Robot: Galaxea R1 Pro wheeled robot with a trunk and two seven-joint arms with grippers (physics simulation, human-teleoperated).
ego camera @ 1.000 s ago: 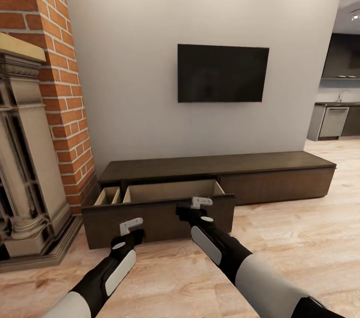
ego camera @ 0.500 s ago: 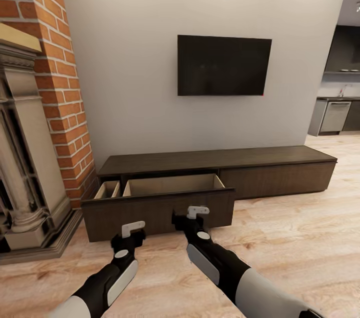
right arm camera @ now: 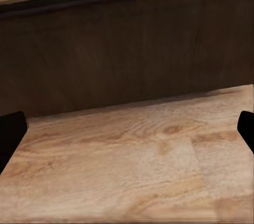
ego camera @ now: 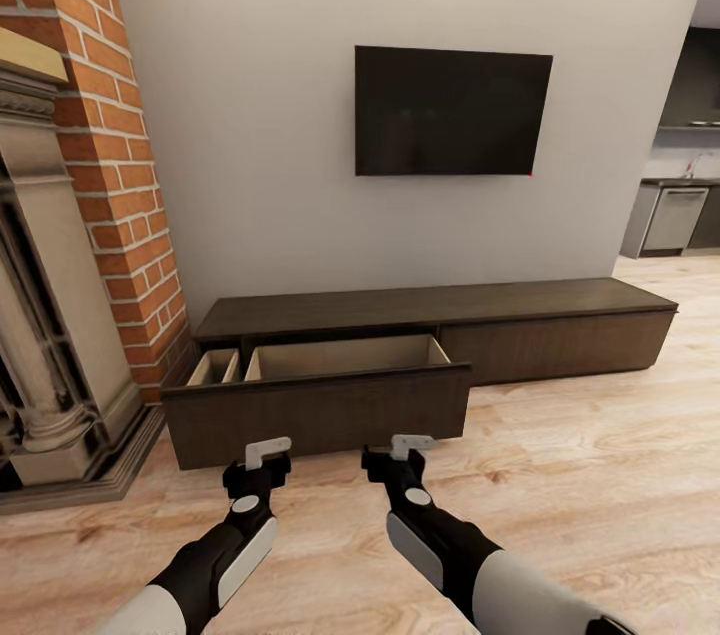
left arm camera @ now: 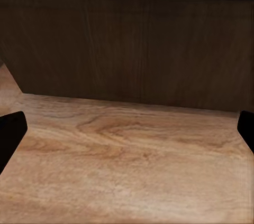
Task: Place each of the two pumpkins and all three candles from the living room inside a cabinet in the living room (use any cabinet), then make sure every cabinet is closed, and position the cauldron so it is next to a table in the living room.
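Cabinet point(ego camera: 430, 315) drawer point(ego camera: 318, 410) stands pulled out in front of you. Left end effector point(ego camera: 268, 452) and right end effector point(ego camera: 411, 442) both spread wide, empty, just short of it. Next, I'd judge: push the drawer shut.

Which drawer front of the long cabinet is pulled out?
The left drawer front, nearest the brick fireplace, stands out over the floor, showing its pale interior. The right drawer front sits flush.

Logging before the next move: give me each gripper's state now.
Left gripper: open, holding nothing, short of the drawer front.
Right gripper: open, holding nothing.
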